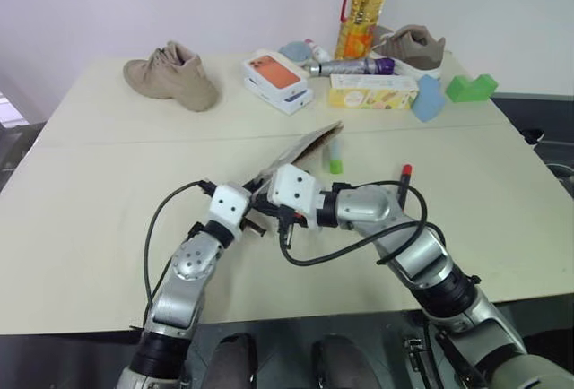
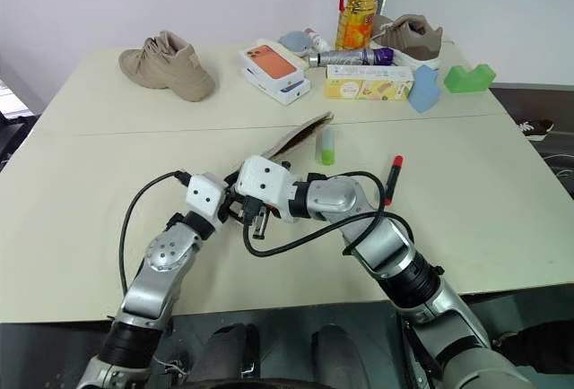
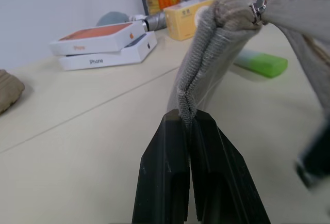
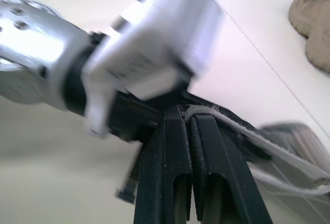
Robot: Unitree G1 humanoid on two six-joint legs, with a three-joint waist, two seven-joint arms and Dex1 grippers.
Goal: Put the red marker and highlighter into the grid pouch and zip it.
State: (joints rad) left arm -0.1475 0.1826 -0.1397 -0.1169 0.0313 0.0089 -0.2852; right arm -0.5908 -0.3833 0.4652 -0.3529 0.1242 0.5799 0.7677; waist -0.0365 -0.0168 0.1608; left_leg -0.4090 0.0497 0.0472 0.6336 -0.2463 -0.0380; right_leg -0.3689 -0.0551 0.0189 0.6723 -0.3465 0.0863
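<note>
**Both grippers pinch the pouch, lifted above the table**

The two arms meet over the near middle of the pale beige table (image 1: pixel 81 192); the left forearm rises forward and inward, its gripper (image 3: pixel 190 122) roughly level, black fingers pressed together on the folded edge of the flat grey fabric grid pouch (image 3: pixel 206 69); the right arm bends at the elbow and reaches across toward the robot's left, its gripper (image 4: pixel 188 118) tilted slightly down, fingers pressed together on the thin strap loop of the same pouch just beside the left gripper; the pouch slants up off the table from the two grips toward the far side, its metal ring pull (image 3: pixel 259 6) at the top corner; the short pale mint highlighter with a bright green end (image 2: pixel 326 147) lies on the table just beyond the pouch's raised end; the slim red marker (image 2: pixel 395 175) lies on the table to the right of the right forearm, apart from the highlighter and the pouch.
</note>
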